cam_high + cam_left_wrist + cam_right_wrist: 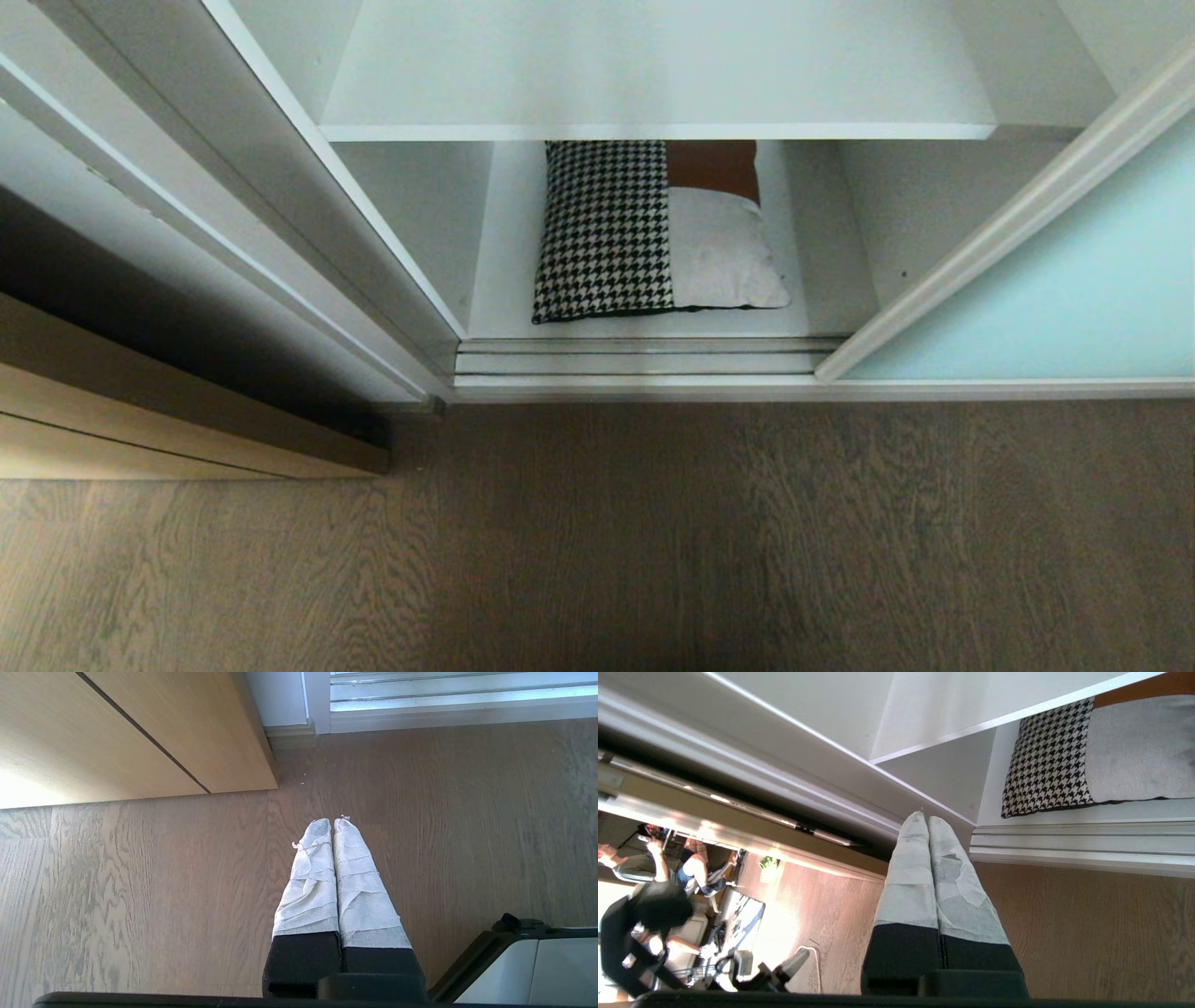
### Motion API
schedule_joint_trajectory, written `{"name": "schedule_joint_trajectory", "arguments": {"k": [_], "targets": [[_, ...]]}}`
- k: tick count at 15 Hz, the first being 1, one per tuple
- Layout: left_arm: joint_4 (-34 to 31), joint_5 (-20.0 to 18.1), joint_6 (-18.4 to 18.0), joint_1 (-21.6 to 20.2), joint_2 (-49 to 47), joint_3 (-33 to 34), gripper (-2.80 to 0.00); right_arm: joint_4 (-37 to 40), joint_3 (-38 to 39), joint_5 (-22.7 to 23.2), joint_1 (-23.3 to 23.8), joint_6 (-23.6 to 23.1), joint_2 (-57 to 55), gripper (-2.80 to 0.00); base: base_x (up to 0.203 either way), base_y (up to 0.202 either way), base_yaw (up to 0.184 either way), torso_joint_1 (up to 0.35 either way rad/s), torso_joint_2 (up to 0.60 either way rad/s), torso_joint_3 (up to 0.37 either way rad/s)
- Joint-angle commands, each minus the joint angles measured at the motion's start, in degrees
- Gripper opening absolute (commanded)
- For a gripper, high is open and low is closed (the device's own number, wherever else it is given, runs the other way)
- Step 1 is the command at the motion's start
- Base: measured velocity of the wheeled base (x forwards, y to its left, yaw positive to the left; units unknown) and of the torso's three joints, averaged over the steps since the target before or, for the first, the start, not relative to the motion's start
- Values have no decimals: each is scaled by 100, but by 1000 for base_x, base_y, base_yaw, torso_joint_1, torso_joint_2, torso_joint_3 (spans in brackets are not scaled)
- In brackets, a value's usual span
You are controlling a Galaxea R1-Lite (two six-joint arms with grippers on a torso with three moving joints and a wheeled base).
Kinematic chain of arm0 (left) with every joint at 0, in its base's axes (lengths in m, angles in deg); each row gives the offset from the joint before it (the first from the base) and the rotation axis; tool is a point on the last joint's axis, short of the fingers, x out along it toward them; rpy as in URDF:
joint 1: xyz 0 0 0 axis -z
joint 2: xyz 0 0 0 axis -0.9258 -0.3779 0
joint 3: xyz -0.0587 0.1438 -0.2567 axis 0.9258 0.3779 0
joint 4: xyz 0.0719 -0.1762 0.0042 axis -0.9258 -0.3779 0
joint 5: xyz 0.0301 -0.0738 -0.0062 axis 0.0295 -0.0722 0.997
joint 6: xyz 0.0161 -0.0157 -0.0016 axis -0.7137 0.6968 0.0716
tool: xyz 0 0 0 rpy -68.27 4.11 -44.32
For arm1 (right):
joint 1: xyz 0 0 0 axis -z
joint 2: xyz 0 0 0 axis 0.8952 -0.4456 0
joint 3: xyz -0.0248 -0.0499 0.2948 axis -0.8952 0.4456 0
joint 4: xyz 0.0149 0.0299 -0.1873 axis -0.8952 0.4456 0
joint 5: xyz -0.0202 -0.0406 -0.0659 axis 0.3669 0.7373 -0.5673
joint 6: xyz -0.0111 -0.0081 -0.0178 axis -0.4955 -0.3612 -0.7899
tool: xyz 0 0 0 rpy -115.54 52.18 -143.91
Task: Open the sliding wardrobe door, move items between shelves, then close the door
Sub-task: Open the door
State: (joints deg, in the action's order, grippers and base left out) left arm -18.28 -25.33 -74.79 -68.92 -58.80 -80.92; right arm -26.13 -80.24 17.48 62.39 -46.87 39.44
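1. We found the sliding wardrobe door [1055,271] already pushed aside to the right, the compartment open.
2. The patchwork cushion [724,250] lay on the bottom shelf [499,280]; the upper shelf [653,70] stood bare.
3. Our left gripper [332,822] hung pressed together above the floor [653,541]; our right gripper [923,819], likewise together and empty, pointed toward the wardrobe's sill.
4. We judged the moving and closing still undone.

cushions: 1 [605,229] [724,247] | shelves: 2 [653,131] [644,322] | sliding door: 1 [1055,280]
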Motion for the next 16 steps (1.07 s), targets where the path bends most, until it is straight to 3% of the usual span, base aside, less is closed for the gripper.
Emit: {"name": "schedule_joint_trajectory", "arguments": {"k": [1,16], "targets": [[-4,-2,-1,-2,-20,9,-280,-119,-159,3,0,16,-577,-280,0,0,0,0,0,0],[3,-2,-9,-2,-20,9,-280,-688,-2086,-1619,-8,-51,-2859,-280,0,0,0,0,0,0]]}}
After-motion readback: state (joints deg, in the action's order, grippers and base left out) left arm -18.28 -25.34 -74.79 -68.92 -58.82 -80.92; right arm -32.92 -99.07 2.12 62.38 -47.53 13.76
